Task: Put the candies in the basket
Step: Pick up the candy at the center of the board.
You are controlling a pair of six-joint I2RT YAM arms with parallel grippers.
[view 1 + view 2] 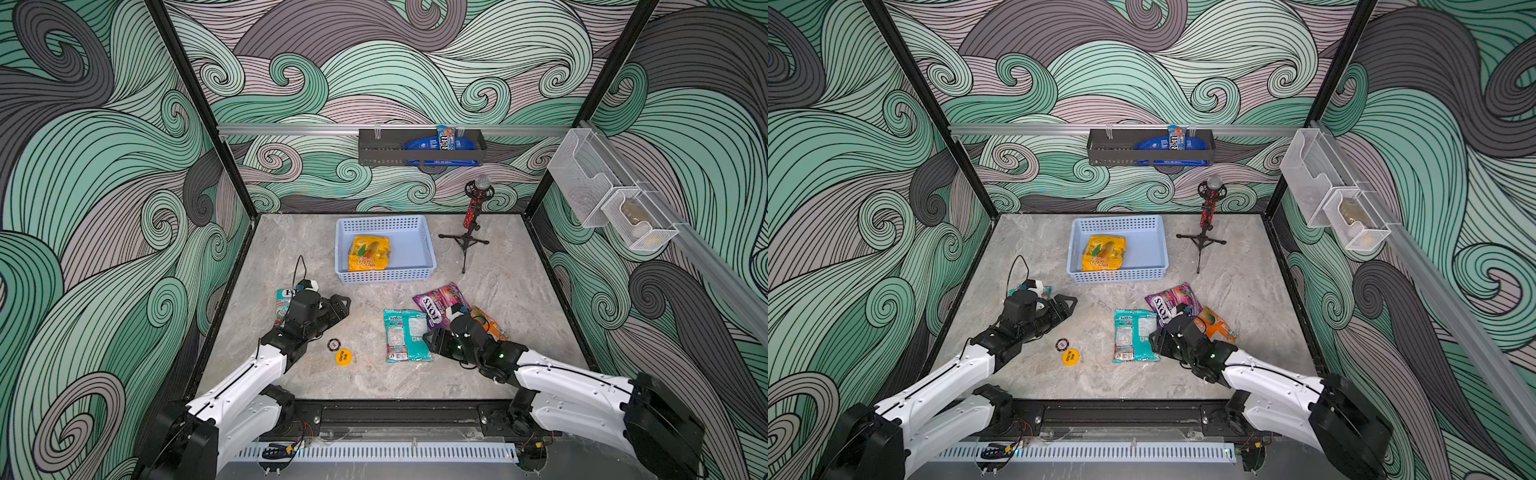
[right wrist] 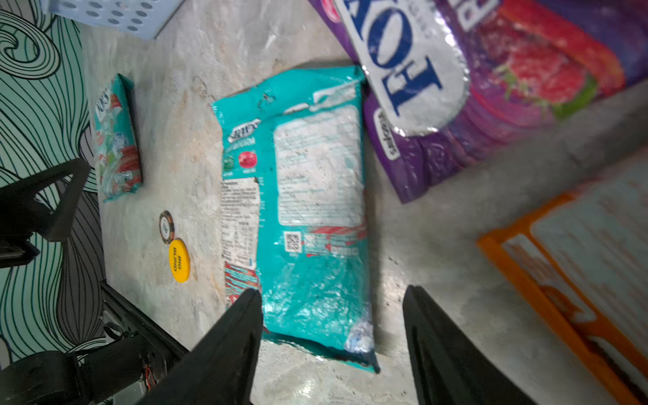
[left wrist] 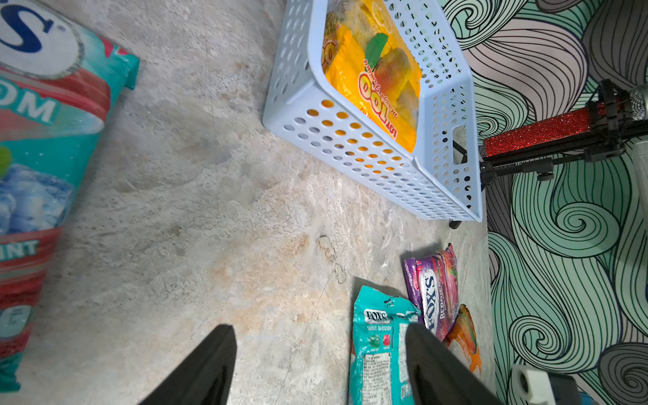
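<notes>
Candies [image 1: 1136, 336]: five flat, glossy bags. Yellow bag [image 1: 369, 253] lies in the blue basket [image 1: 384, 275]. On the counter [image 1: 291, 249], teal bag [image 1: 405, 334] lies back side up, long axis pointing toward the basket. Purple bag [image 1: 436, 305] slants across its far corner, with the orange bag [image 1: 492, 322] just beside. Mint bag [image 1: 282, 305] lies by the left hand [image 3: 317, 329], which is open and empty. Right hand [image 2: 332, 291] is spread over the teal bag's near corner, gripping nothing.

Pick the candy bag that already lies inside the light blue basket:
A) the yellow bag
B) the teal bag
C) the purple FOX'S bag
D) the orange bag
A: in both top views the yellow bag lies flat on the floor of the basket, enclosed by its perforated walls.
</notes>
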